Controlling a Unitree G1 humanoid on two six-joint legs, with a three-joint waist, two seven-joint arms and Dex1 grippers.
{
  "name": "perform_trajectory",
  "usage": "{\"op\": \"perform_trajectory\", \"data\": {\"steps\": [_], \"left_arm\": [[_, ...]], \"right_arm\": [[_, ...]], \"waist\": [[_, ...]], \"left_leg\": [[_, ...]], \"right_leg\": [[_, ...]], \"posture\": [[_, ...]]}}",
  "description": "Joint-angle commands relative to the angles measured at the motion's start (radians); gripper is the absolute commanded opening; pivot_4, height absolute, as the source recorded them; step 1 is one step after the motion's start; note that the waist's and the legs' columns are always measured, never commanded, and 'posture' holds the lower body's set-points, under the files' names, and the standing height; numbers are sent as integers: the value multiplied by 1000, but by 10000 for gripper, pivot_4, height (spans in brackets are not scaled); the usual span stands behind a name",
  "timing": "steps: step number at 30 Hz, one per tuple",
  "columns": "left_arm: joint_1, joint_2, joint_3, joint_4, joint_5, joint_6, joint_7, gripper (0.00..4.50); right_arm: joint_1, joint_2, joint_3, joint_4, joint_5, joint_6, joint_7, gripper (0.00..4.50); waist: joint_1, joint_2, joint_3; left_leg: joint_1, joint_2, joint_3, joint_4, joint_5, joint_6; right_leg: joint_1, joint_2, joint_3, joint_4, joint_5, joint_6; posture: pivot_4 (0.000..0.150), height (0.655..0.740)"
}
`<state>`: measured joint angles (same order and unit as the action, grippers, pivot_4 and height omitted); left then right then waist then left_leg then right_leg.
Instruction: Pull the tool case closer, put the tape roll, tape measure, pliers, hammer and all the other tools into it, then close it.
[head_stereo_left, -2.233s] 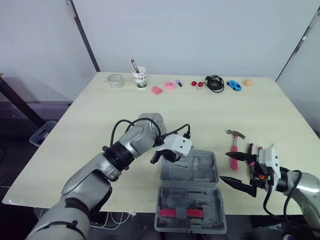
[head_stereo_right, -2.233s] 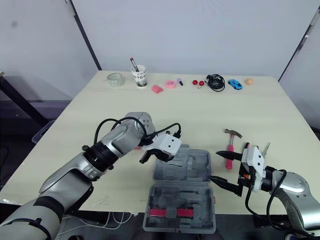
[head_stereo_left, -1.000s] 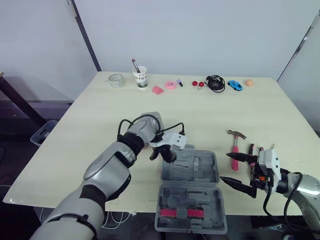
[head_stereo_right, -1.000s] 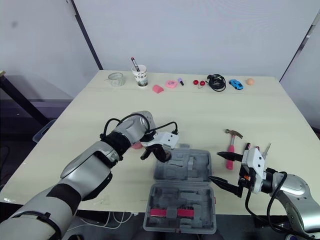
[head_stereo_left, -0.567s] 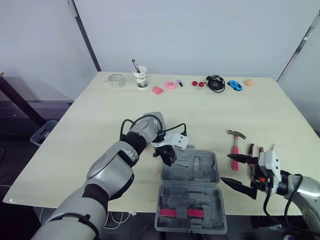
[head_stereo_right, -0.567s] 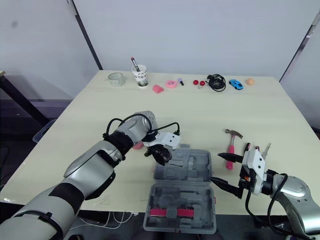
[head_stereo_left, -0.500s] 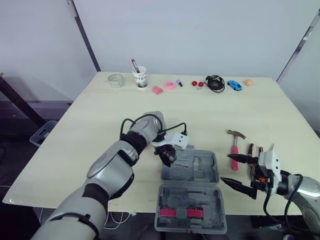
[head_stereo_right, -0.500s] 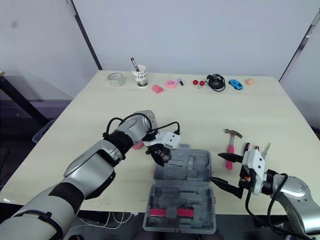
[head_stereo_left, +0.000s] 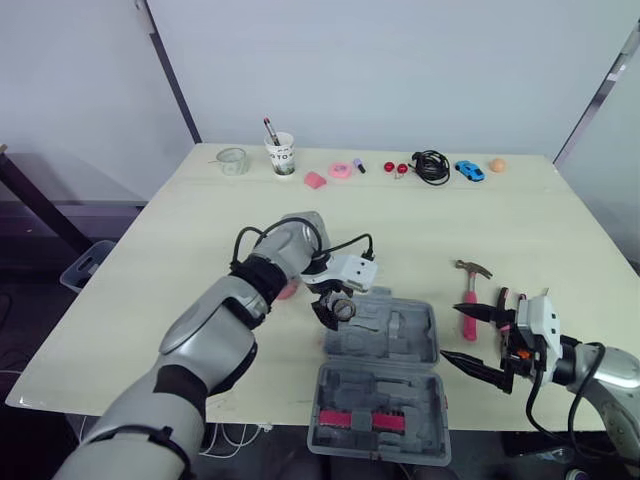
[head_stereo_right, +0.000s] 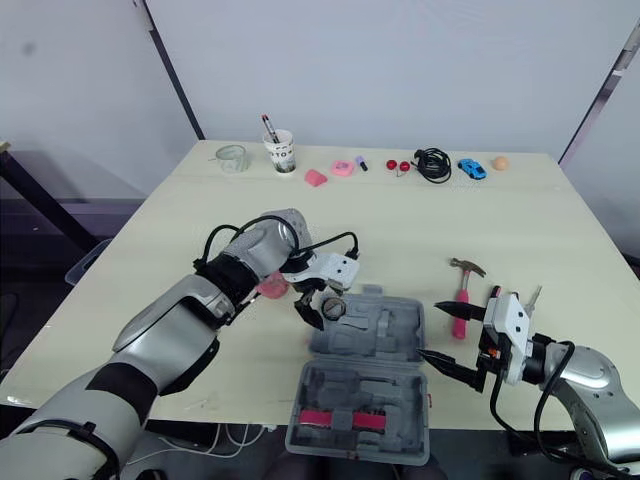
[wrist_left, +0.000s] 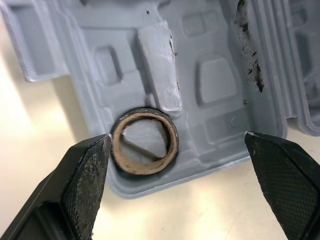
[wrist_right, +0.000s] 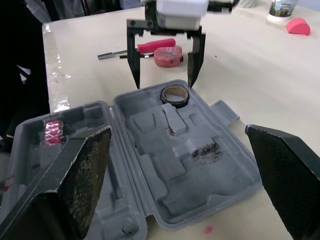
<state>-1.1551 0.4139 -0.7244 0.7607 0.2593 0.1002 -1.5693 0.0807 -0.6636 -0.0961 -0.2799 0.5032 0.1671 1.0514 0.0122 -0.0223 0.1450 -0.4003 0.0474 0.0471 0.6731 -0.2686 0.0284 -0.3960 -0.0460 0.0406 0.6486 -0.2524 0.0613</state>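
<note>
Grey moulded plastic now carries the tape roll (wrist_left: 145, 141): it lies flat in the far left corner of the tool case (head_stereo_left: 385, 340). A moment ago it was still pinched in the left pincer (wrist_left: 176, 141) over that corner. The pincer has since let go. Its fingers stand spread, one on each side of the roll, and neither seems to touch it.

We judge the first tool stowed, though the roll looks perched against a raised ridge of the tray and not fully seated, so it may need a nudge before the lid will shut.

The case lies open near the front edge of the bench (head_stereo_left: 200, 230), between the two arms. Its other half hangs toward that edge.

The right pincer (head_stereo_left: 455, 336) waits just beside the case's right side, spread wide and holding nothing. The hammer (head_stereo_left: 469, 290) lies on the bench just beyond it, close to the case.

A pink squat thing, likely the tape measure (wrist_right: 167, 56), and a red-handled screwdriver (wrist_right: 150, 47) lie on the bench left of the case. We expect the left arm to lift clear and fetch one of them next.
</note>
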Motion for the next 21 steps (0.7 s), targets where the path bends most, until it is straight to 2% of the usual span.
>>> {"op": "perform_trajectory", "data": {"steps": [1,7,14,17,21], "left_arm": [[-11,43,6,-112,-82,32,-45,44754],[78,66,151,-160,-201,58,-39,44754],[235,37,342,-117,-332,-67,57,44754],[277,25,396,-118,-370,-71,57,36251],[304,25,435,-97,-383,-74,71,20740]], "right_arm": [[-9,5,-13,-8,-2,-30,1,45000],[-6,21,-13,-6,-10,-44,-12,45000],[4,35,-13,-20,-20,-49,-29,45000],[1,34,-16,-16,-21,-50,-29,45000],[-7,37,-14,-11,-24,-52,-34,45000]], "waist": [[0,0,0],[0,0,0],[0,0,0],[1,0,0],[0,0,0]], "left_leg": [[0,0,0,0,0,0],[0,0,0,0,0,0],[1,0,0,1,0,0],[1,0,0,1,0,0],[1,0,0,1,0,0]], "right_leg": [[0,0,0,0,0,0],[0,0,0,0,0,0],[0,0,0,2,0,0],[0,0,0,2,0,0],[0,0,0,2,0,0]], "posture": [[1500,7400],[1500,7400],[1500,7400],[1500,7400],[1500,7400]]}}
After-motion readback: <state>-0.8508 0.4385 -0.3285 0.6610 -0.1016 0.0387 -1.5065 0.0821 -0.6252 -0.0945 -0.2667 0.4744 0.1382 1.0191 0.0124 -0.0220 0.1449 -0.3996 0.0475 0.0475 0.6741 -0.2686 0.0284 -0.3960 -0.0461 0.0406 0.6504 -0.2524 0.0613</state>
